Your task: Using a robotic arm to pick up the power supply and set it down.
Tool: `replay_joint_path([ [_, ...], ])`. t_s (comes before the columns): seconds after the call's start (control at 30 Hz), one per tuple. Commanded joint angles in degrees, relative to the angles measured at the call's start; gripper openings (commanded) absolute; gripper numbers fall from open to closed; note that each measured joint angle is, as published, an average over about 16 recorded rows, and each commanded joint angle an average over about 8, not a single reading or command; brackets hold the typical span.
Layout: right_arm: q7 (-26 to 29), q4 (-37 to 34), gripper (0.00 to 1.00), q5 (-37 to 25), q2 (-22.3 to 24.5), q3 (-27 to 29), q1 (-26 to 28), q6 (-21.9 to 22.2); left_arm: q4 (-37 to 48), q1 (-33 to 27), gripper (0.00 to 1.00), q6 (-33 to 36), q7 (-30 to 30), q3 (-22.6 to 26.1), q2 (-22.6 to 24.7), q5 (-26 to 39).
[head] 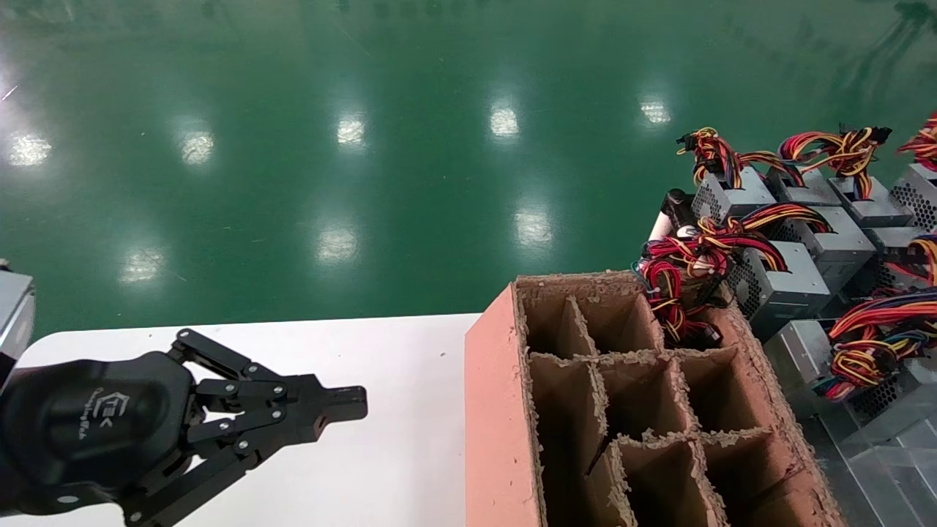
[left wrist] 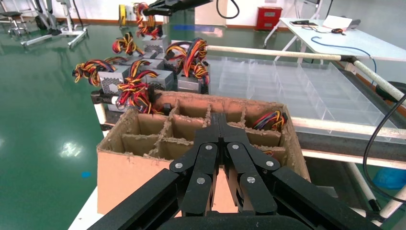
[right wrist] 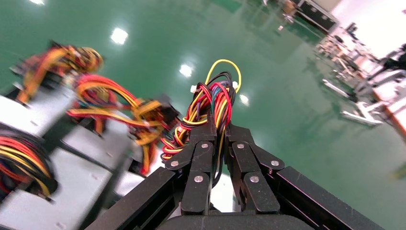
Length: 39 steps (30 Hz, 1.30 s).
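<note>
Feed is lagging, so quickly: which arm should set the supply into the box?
Right. Its hand is shut on a wire bundle over the supplies. The left hand is shut, empty, over the table.

Glossy black left gripper (head: 344, 406) with a white logo, over a white table (head: 410, 410); floor (head: 366, 146) deep green. Divided carton (head: 501, 410): salmon-pink outer wall, brown inner partitions. Power supply (head: 779, 282) units: grey metal with perforated vent sides, trailing wires (right wrist: 213, 108) in red, yellow and black.
</note>
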Motion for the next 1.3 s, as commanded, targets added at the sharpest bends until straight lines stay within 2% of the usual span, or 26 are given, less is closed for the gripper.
replay_joint_path([
  [0.03,-0.46,-0.79,0.00,-0.02,-0.85,-0.07,0.59,-0.77,0.00,0.00,0.00,0.00,0.00,0.00,0.00,0.00],
  [0.53,-3.61,-4.81,0.01,-0.60,-3.63,-0.45,-0.74,3.58,0.00,0.00,0.00,0.00,0.01,0.01,0.00,-0.01],
  [0.57,-3.70,-4.95,0.11,-0.61,-3.66,-0.45,-0.90,3.81,0.00,0.00,0.00,-0.01,0.01,0.01,0.00,-0.01],
  [0.8,-3.82,-5.43,0.97,-0.46,-3.61,-0.35,-1.41,5.15,0.00,0.00,0.00,-0.01,0.01,0.02,-0.01,-0.01],
  [0.83,-3.81,-5.43,1.00,-0.43,-3.53,-0.32,-1.38,5.25,0.00,0.00,0.00,-0.01,0.01,0.02,-0.01,-0.01],
  [1.03,-3.70,-5.22,1.00,-0.30,-2.80,-0.24,-0.90,5.38,0.00,-0.01,0.00,-0.01,0.01,0.02,-0.01,-0.02],
  [1.3,-3.18,-4.84,1.00,-0.06,-1.84,-0.07,0.41,3.45,0.00,-0.01,0.00,-0.01,0.01,0.03,-0.01,-0.02],
])
